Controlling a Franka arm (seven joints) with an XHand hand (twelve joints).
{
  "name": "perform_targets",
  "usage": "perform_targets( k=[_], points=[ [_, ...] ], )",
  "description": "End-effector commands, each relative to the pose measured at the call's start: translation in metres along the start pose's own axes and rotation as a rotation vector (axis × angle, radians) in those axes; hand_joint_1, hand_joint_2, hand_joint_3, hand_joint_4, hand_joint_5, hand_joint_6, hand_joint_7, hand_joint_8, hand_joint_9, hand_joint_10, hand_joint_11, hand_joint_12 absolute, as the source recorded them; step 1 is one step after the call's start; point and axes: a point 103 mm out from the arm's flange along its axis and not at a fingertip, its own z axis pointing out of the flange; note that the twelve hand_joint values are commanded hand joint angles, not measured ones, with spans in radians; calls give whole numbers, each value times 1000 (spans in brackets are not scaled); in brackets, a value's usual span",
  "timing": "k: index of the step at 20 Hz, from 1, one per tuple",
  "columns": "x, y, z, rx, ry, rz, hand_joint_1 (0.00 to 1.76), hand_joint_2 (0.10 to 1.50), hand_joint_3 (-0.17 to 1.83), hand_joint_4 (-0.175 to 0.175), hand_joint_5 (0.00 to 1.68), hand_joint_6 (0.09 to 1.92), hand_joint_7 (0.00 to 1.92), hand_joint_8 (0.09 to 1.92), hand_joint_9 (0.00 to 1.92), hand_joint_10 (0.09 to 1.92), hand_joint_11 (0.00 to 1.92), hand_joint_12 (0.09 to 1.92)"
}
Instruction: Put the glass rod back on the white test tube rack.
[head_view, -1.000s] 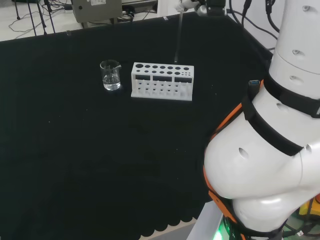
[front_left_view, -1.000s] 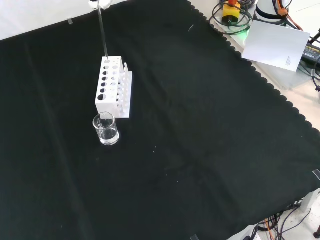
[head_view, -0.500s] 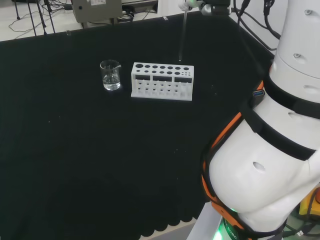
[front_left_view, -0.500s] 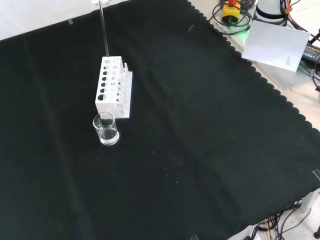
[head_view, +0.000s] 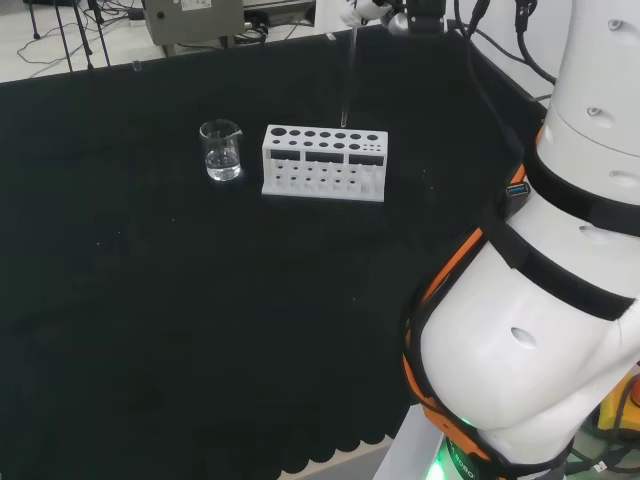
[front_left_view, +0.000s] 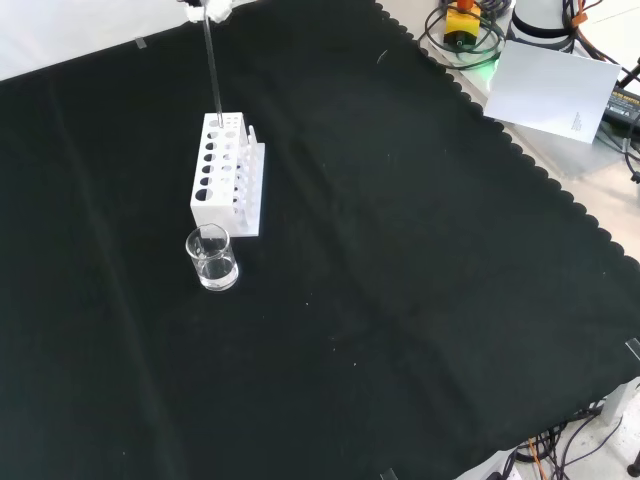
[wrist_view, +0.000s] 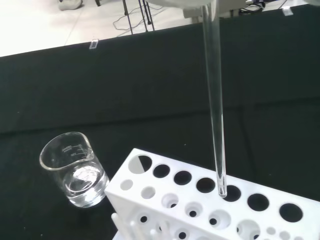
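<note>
The white test tube rack (head_view: 324, 161) (front_left_view: 227, 176) stands on the black cloth, with rows of round holes in its top. A clear glass rod (head_view: 347, 80) (front_left_view: 212, 70) hangs nearly upright over the rack's end farthest from the beaker. My hand (head_view: 362, 10) (front_left_view: 207, 8) is shut on the rod's upper end. In the wrist view the rod (wrist_view: 215, 105) has its lower tip at the mouth of a hole in the large-hole row of the rack (wrist_view: 165, 205). A blurred white part of the hand (wrist_view: 187, 4) shows above it.
A small glass beaker (head_view: 221, 150) (front_left_view: 211, 258) (wrist_view: 74, 169) with a little clear liquid stands just beyond the rack's other end. The arm's white links (head_view: 540, 300) rise at the head view's right. A white sheet (front_left_view: 555, 88) and cables lie past the cloth's scalloped edge.
Since half a second ago the hand and rod have shifted left in the head view. The rod's tip has moved sideways at the rack's top. Rack and beaker have stayed put.
</note>
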Motion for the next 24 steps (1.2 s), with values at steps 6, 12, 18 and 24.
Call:
perform_targets(
  k=[6,12,18,24],
  points=[
    [2,15,6,6,34,-43,1308,1036,-18,-175,1236,257,1197,965,1739,564,1668,762],
    [5,22,9,18,16,-14,1308,1036,-17,-175,1237,255,1197,965,1740,564,1669,762],
    [4,25,10,25,8,-2,1308,1035,-16,-175,1238,254,1197,964,1740,565,1669,763],
    [3,28,11,23,14,4,1308,1035,-16,-175,1239,252,1197,964,1740,564,1669,763]
  ],
)
